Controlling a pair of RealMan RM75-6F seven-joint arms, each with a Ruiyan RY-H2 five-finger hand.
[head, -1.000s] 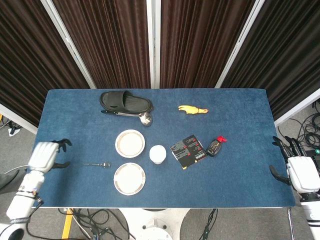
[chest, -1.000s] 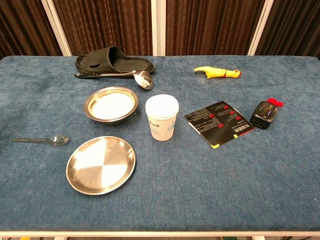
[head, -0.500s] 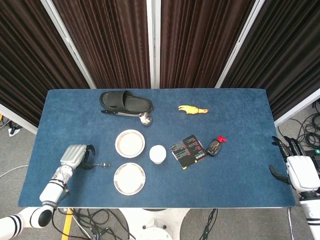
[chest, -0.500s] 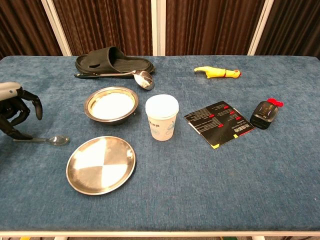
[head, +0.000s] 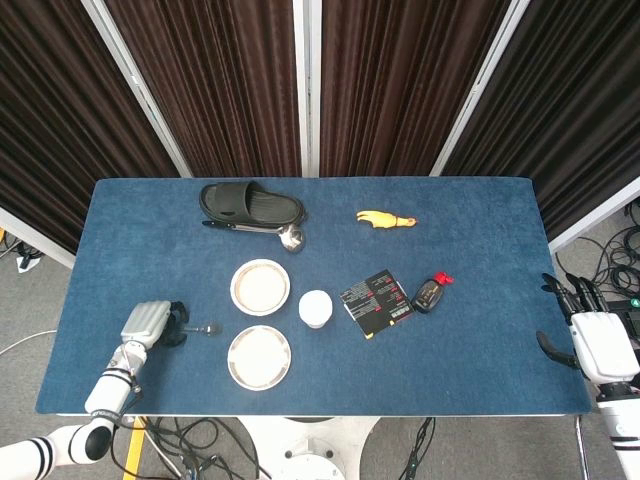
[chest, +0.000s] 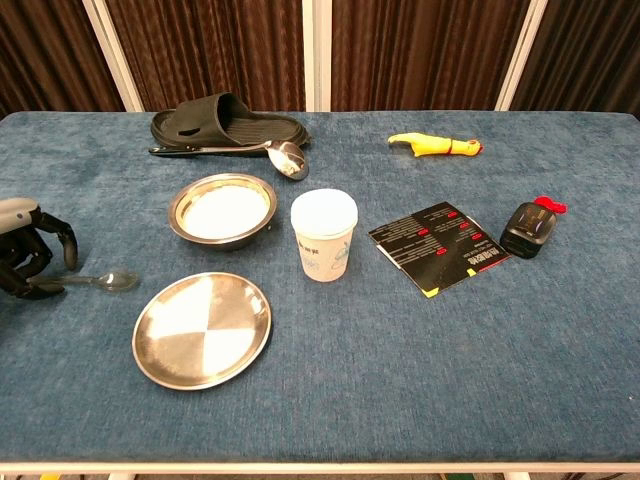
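- Dark pleated curtains with pale uprights close off the back of the scene; in front lies a table (head: 480, 210) covered in blue cloth, its edges showing on all sides in the head view.
- The left hand (head: 148, 324) sits low over the table's left part, fingers curled down around the handle end of a small spoon (chest: 105, 281); the chest view shows the fingertips (chest: 45, 288) at the handle, but whether they truly pinch it I cannot tell.
- The spoon lies flat on the cloth with its bowl pointing toward the flat steel plate (chest: 203, 328), just beside that plate's left rim and near the steel bowl (chest: 222, 209) behind it.
- The right hand (head: 590, 340) hangs off the table's right edge, fingers apart and holding nothing, well apart from every object.
- A paper cup (chest: 324, 235) stands upright between the bowl and a black printed card (chest: 438, 246); a small dark bottle with a red cap (chest: 531, 228) lies beside the card.
- At the far side rest a black slipper (chest: 225, 122) with a large ladle (chest: 270, 151) in front of it, and a yellow rubber chicken (chest: 435, 145).
- Open cloth lies to the spoon's left and along the near edge; the plate crowds its right.
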